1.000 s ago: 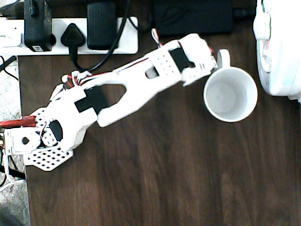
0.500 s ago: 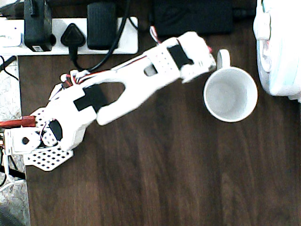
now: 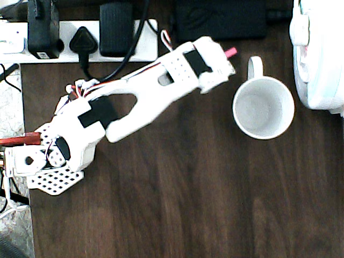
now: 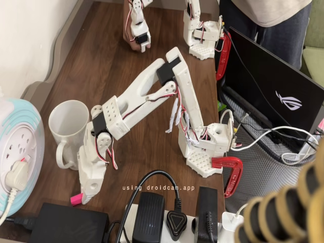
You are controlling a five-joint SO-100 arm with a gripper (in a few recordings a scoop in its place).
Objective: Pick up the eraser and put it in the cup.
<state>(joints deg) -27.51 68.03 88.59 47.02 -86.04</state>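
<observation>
Dark brown wood grain covers the surface (image 3: 188,204) on which a white two-finger robot arm is clamped by a red clamp (image 4: 229,174). The arm reaches across towards a round white ceramic mug (image 3: 263,107) with a loop handle, standing upright with its plain white inside showing. In the overhead view the mug's handle points towards the top of the picture, and the arm's jaws (image 3: 228,56) lie just to the left of that handle, apart from it. In the fixed view the jaws (image 4: 81,196) point downwards near the surface, beside the mug (image 4: 67,126) on its handle side. A tiny pink rectangular eraser (image 3: 230,52) sticks out at the tip of the jaws, which are drawn narrow and pinch it; in the fixed view the eraser (image 4: 76,199) sits at the lowest end of the fingers, close to the wood, and whether it touches the wood cannot be told. A white power strip (image 3: 80,40) with black plugs lies along the surface's edge behind the arm, next to a flat black box (image 3: 220,19). A large white-and-pale-blue round appliance (image 4: 17,152) stands just beyond the mug.
</observation>
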